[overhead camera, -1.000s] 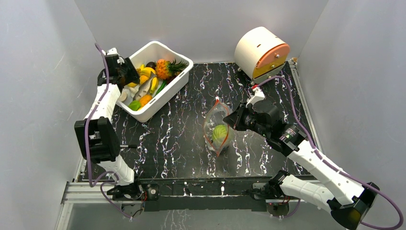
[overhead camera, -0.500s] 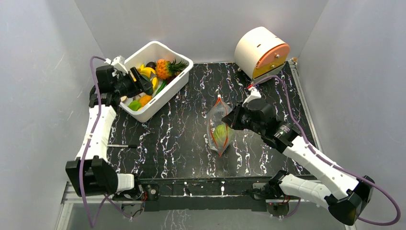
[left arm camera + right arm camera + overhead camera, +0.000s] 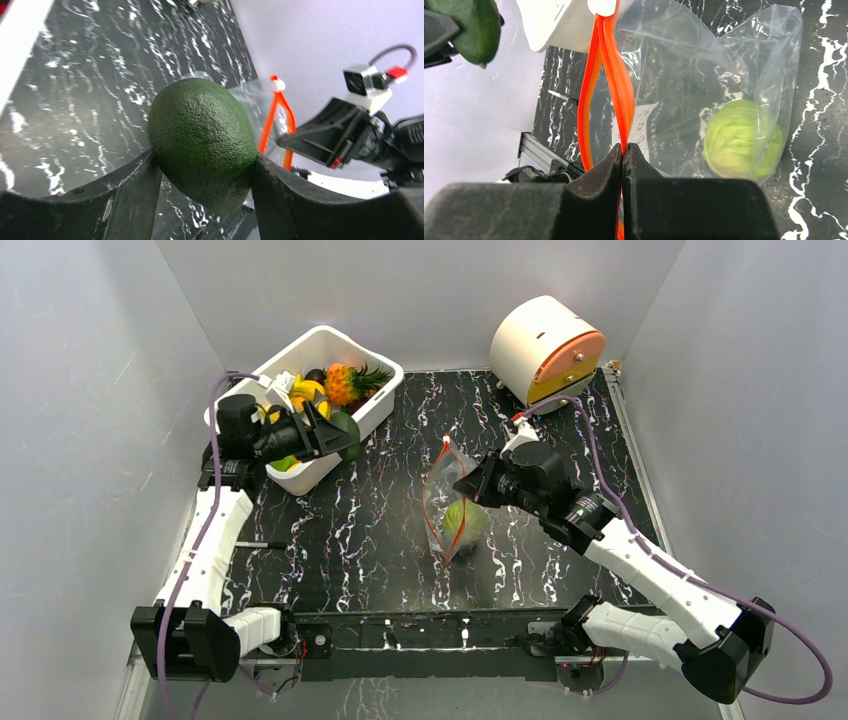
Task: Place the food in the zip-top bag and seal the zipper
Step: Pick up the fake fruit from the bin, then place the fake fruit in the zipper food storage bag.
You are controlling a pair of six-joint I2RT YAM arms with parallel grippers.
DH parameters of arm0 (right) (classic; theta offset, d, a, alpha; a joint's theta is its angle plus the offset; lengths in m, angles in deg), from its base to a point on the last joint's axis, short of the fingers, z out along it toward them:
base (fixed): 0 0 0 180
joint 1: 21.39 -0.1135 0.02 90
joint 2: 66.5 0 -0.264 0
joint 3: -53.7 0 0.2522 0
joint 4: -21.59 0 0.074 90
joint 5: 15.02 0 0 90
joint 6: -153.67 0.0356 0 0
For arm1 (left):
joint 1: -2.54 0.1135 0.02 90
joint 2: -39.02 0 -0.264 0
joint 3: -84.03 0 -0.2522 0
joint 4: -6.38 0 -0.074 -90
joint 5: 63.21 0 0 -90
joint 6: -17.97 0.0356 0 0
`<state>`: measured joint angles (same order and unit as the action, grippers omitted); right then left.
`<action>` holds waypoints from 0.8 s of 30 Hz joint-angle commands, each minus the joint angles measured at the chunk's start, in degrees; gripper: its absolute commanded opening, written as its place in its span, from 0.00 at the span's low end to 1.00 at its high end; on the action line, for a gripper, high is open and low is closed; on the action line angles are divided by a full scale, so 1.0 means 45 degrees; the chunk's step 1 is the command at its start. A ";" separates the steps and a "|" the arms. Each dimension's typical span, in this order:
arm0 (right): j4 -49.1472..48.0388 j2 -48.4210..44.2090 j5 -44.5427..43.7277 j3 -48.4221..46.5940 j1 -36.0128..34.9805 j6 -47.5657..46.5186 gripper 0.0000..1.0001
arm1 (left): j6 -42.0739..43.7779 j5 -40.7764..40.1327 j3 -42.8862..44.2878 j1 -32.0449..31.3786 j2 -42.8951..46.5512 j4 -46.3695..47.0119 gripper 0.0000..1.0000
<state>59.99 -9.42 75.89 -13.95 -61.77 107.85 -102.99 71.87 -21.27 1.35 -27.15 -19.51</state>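
**A:** What's nearest us?

**B:** The right gripper [image 3: 623, 150], pinched tight on the red zipper [image 3: 605, 45]. It holds the clear bag [image 3: 450, 505] upright in the middle of the table. A pale green round fruit [image 3: 741, 140] already sits in the bag's bottom.

**A:** And what has changed?

**B:** The left gripper [image 3: 205, 170]. A second ago it was down in the white tub [image 3: 375, 405]. Now it has come out over the tub's near rim, clamped on a dark avocado [image 3: 202, 140] and pointing at the bag. The bag has also shifted slightly towards it.

**A:** So a second piece is on its way.

**B:** I'd say so: picking is done and carrying is next. The two red strips bow well apart, too, so the mouth looks wide enough for the avocado.

**A:** And behind that?

**B:** Bananas [image 3: 305, 390] and a pineapple [image 3: 345, 382] wait in the tub. Farthest back is a white and orange drum [image 3: 545, 350]. The zipper isn't sealed yet.
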 commanded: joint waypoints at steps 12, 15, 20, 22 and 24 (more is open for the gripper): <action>-0.1745 0.0123 0.0223 -0.0335 0.0063 0.0949 0.00 | -0.2350 0.0620 -0.0781 -0.4380 0.0109 0.3038 0.40; -0.1809 0.0203 0.0289 -0.0335 0.0049 0.0973 0.00 | -0.3108 0.0614 -0.1262 -0.5077 -0.0043 0.4143 0.40; -0.1749 0.0158 0.0154 -0.0356 0.0051 0.0965 0.00 | -0.3102 0.0424 -0.1355 -0.6055 -0.0524 0.4244 0.40; -0.1789 0.0109 0.0143 -0.0343 0.0048 0.0972 0.00 | -0.3043 0.0262 -0.1470 -0.6263 -0.0637 0.4226 0.40; -0.1838 0.0088 0.0206 -0.0314 0.0048 0.0976 0.00 | -0.2999 0.0136 -0.1544 -0.6462 -0.0798 0.4170 0.40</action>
<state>56.10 -8.24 77.28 -13.95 -61.77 111.85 -115.95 73.27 -27.87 -26.06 -30.54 -2.65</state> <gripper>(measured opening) 0.009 0.573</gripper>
